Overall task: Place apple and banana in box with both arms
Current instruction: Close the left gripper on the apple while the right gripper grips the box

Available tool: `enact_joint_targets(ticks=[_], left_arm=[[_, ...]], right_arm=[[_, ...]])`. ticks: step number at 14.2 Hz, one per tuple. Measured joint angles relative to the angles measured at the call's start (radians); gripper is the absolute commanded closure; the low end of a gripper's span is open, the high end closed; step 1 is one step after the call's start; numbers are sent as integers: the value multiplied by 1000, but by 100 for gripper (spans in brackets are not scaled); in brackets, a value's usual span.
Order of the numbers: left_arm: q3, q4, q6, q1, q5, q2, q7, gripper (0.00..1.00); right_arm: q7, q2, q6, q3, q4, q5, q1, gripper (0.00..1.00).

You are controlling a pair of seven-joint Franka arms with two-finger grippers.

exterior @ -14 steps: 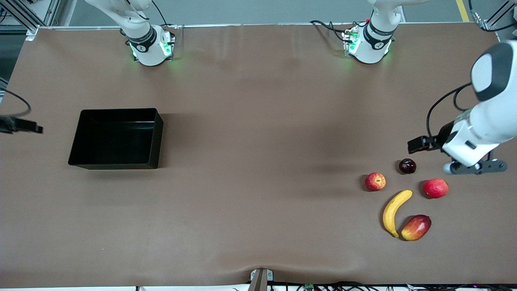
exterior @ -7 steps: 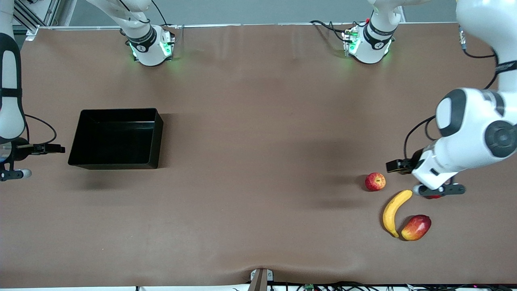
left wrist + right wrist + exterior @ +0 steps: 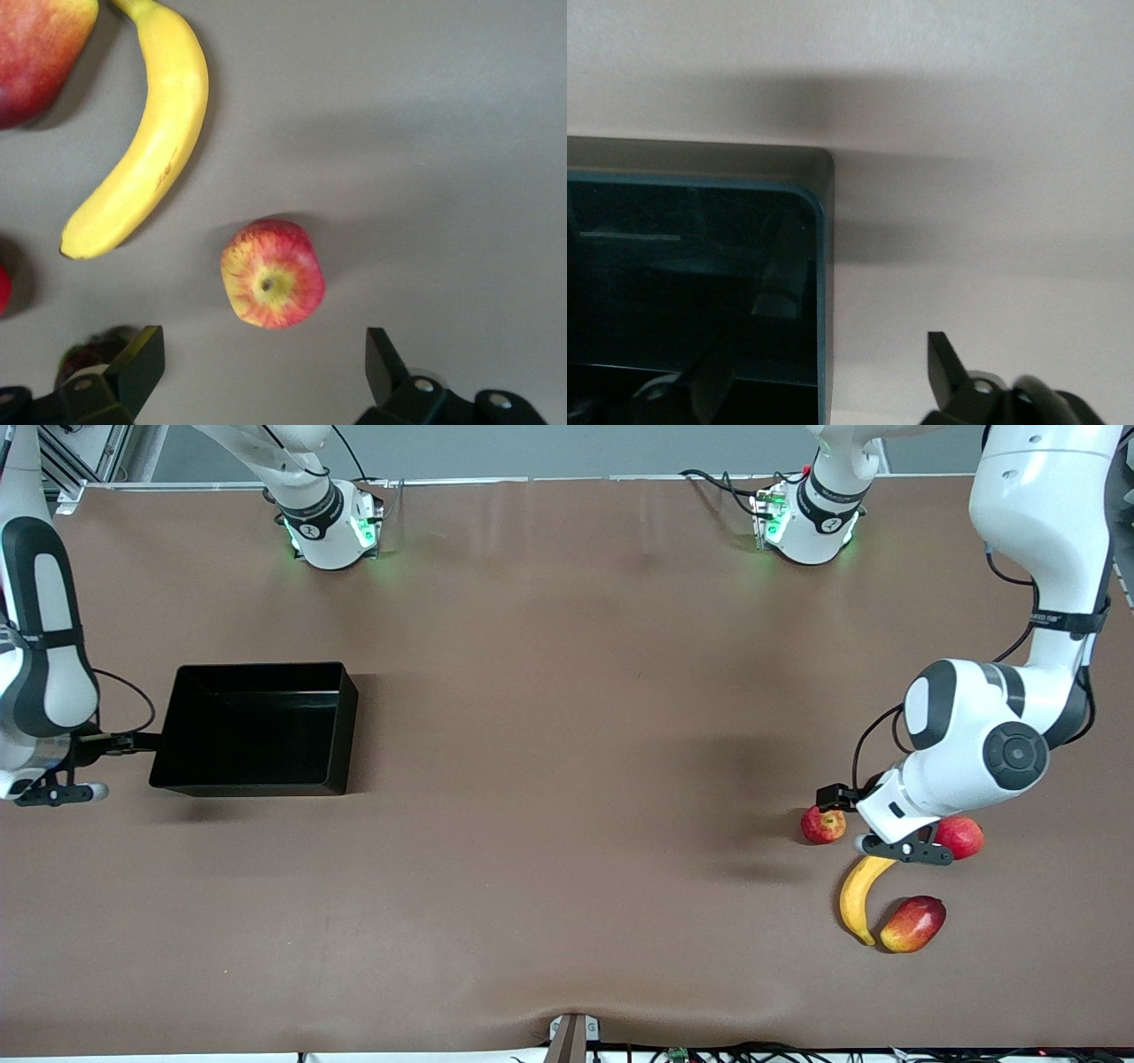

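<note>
The apple (image 3: 823, 825), red with yellow streaks, lies on the table at the left arm's end. The yellow banana (image 3: 856, 895) lies just nearer the front camera. My left gripper (image 3: 902, 849) is open and hovers beside the apple. In the left wrist view its gap (image 3: 261, 367) is just short of the apple (image 3: 272, 274), with the banana (image 3: 146, 150) beside it. The black box (image 3: 248, 787) stands at the right arm's end. My right gripper (image 3: 53, 791) is open beside the box's end wall. In the right wrist view (image 3: 828, 376) it straddles the box rim (image 3: 821, 266).
A red-and-yellow mango-like fruit (image 3: 912, 924) lies beside the banana. A plain pinkish-red fruit (image 3: 963, 836) lies partly under the left hand. A dark plum (image 3: 81, 356) shows by a left finger in the left wrist view. The table is brown.
The left arm has swung in over the fruits and come down beside the apple, covering the dark plum. The right arm has moved in toward the box's end wall.
</note>
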Motion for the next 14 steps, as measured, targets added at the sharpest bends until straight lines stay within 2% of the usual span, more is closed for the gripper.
enact_joint_targets(ticks=[1,3,8,14], left_arm=[[0,-14,22,1,22,5,1,0],[0,-46,86,2,32,17,0,0],[0,-75,159,5,32,54,-92,0],[0,-76,202,6,32,86,-184,0]], right_arm=[[-3,0,13,0,-15,0,-5,40],[-10,-2,29,0,-39,1,-13,63],[-13,-4,40,1,-77,4,-14,100],[-17,-11,11,3,-81,24,-14,100]])
